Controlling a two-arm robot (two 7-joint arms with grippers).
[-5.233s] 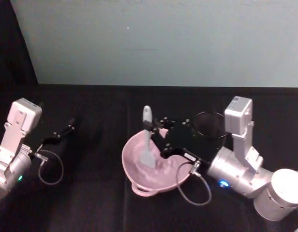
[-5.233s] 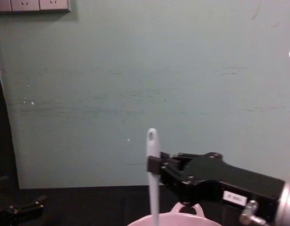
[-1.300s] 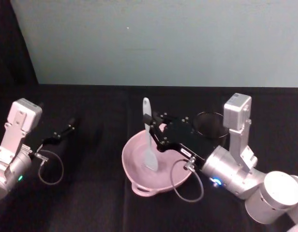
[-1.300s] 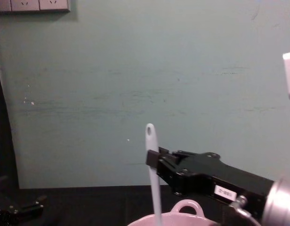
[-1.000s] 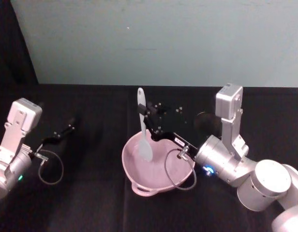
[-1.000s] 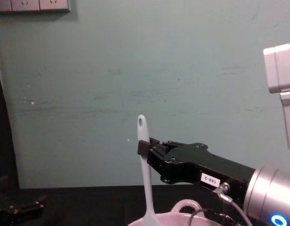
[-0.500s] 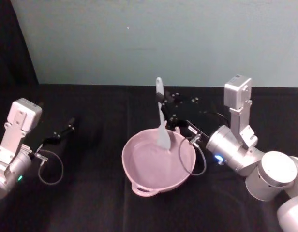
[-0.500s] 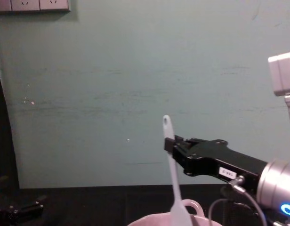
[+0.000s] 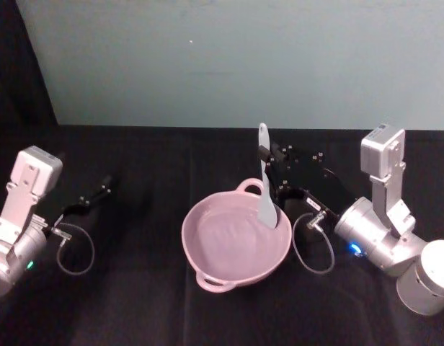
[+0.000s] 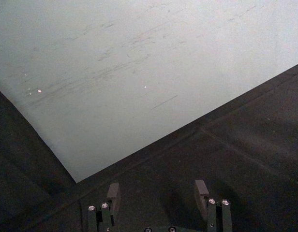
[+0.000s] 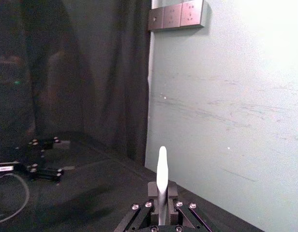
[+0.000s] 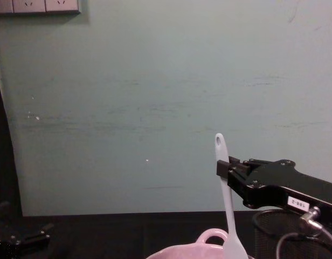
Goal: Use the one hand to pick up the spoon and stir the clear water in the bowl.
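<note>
The right tool (image 9: pixel 264 154) pinches the long white plastic spoon (image 9: pixel 265 189) and holds it upright. The spoon's head is low by the right edge of the pale pink round bowl (image 9: pixel 207 276). It may bump that edge and splash water. The left tool (image 10: pixel 158 193) sits open, far left. The small white label (image 12: pixel 298 205) is too tiny to read.

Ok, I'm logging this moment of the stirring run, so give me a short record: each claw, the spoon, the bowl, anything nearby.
right claw: shut on the spoon's handle, above the bowl's far right rim
left claw: open, parked far left
spoon: upright, head down over the bowl's right side; water contact unclear
bowl: pink, a loop handle on its far rim
mesh cup: right of the bowl, under the right claw
</note>
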